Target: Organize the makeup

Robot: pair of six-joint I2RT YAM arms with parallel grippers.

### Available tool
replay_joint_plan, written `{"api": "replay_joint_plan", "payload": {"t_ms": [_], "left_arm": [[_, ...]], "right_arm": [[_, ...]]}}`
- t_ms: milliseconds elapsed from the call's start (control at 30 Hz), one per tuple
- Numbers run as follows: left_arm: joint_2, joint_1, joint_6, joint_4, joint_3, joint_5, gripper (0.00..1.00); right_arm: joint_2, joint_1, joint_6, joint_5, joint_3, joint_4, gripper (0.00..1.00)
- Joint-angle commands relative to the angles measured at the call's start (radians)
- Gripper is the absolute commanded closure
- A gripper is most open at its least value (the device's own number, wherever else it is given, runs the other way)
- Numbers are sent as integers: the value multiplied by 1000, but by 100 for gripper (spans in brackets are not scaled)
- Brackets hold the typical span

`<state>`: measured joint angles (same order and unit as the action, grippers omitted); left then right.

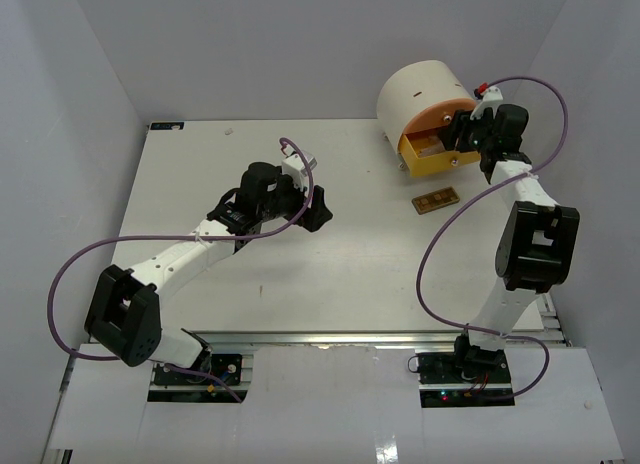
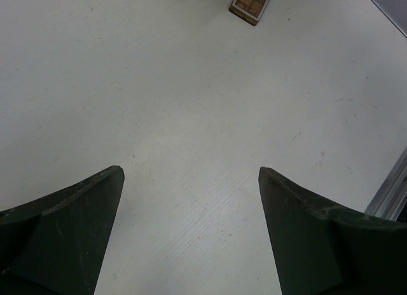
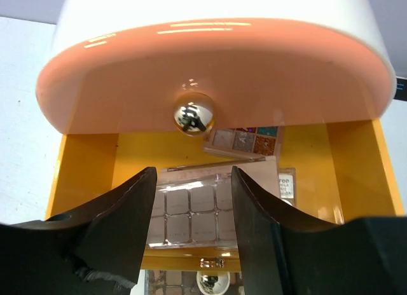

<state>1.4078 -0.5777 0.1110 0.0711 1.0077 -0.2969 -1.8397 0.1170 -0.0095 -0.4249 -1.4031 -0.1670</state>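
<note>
Right claw (image 3: pixel 193 174) is seen open above drawer (image 3: pixel 82 174); left claw (image 2: pixel 191 171) open. Palette (image 1: pixel 435 200) is judged light, rigid, slick; to be pinched across long edges.

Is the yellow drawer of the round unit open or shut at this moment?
Open. The yellow drawer sticks out past the peach drawer above it, and the palettes lying inside it are visible from above.

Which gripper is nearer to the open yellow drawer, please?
Right. The right gripper is poised just above the yellow drawer, jaws apart; the left gripper is well away, open over the table.
</note>
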Motion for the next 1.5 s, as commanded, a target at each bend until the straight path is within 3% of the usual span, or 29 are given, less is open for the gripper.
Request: {"api": "replay_joint_plan", "payload": {"t_ms": [0,300,767,1100,1467], "left_arm": [[-50,4,-16,-5,-3,2,2],[-47,6,-17,-4,-3,7,2],[-50,10,-17,-3,-3,3,2],[-50,12,-19,-1,-4,7,2],[-53,12,-21,-1,-7,7,2]], "right_arm": [[-11,-22,-44,20,-64,-6,43],[-70,-57,-10,92,-103,17,50],[-102,-97,-47,85,-114,76,51],[-39,-102,-4,95,7,-83,50],[-21,-115,76,67,58,-104,50]]}}
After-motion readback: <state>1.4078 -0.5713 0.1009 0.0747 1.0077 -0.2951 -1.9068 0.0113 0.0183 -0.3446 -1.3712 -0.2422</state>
